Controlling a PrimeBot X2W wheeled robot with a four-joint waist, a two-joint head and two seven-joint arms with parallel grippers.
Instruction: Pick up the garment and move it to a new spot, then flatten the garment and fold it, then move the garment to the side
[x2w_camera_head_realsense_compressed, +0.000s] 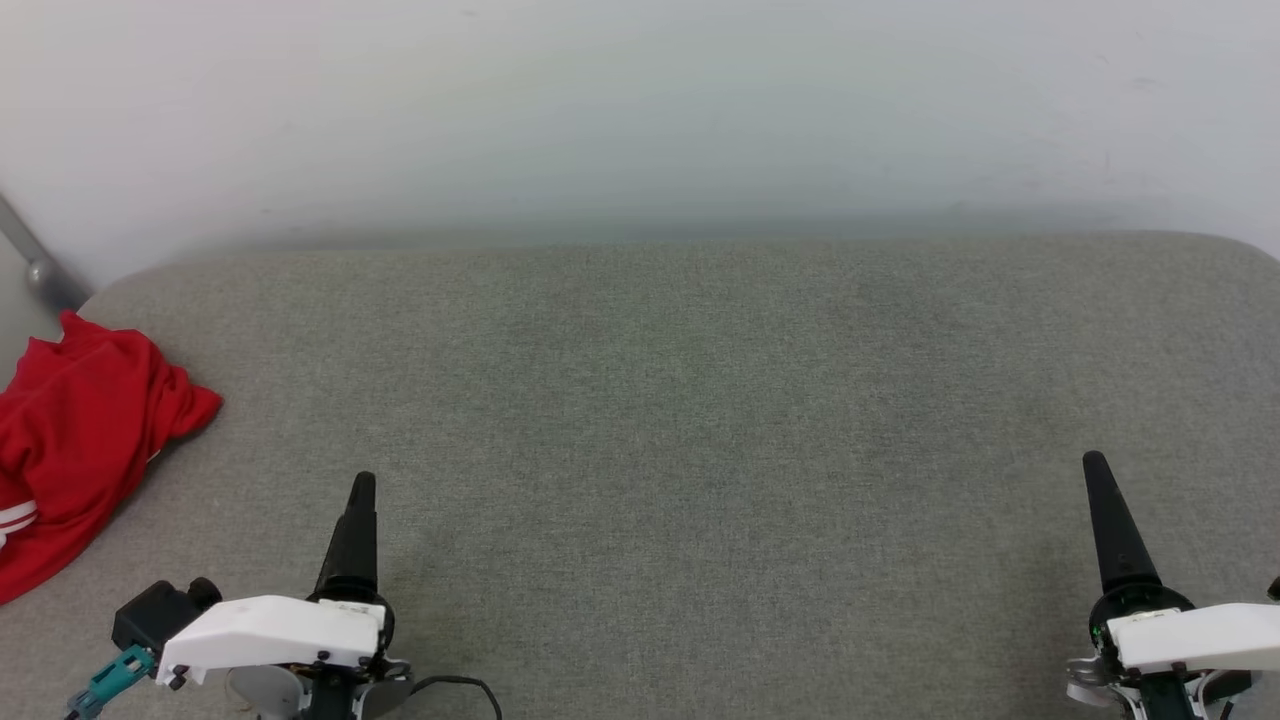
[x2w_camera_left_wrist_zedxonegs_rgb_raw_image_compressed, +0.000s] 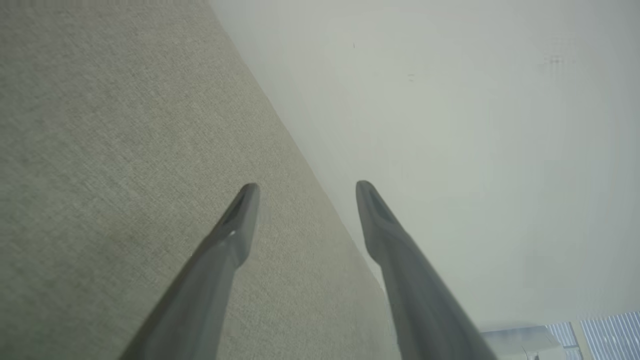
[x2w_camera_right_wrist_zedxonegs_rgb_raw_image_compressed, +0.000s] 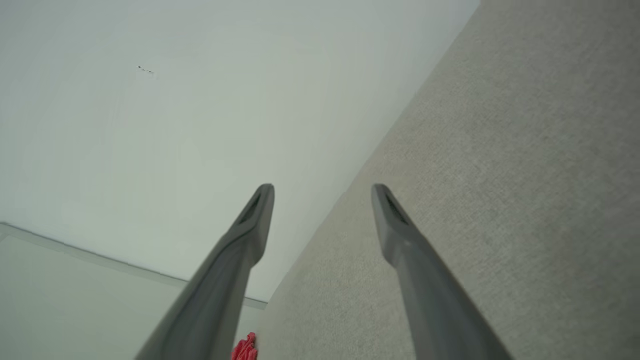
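The garment (x2w_camera_head_realsense_compressed: 80, 430), a red shirt with white stripe trim, lies crumpled at the far left edge of the grey padded surface (x2w_camera_head_realsense_compressed: 650, 450), partly cut off by the head view's edge. A small bit of the red garment (x2w_camera_right_wrist_zedxonegs_rgb_raw_image_compressed: 245, 347) peeks out at the bottom of the right wrist view. My left gripper (x2w_camera_head_realsense_compressed: 360, 490) hovers at the lower left, to the right of the garment and apart from it. In the left wrist view the left gripper (x2w_camera_left_wrist_zedxonegs_rgb_raw_image_compressed: 306, 187) is open and empty. My right gripper (x2w_camera_head_realsense_compressed: 1095, 465) is at the lower right, and the right wrist view shows the right gripper (x2w_camera_right_wrist_zedxonegs_rgb_raw_image_compressed: 322, 187) open and empty.
A white wall (x2w_camera_head_realsense_compressed: 640, 110) stands behind the surface's far edge. A grey metal pole (x2w_camera_head_realsense_compressed: 30, 260) leans at the back left corner, just beyond the garment. The surface has rounded back corners.
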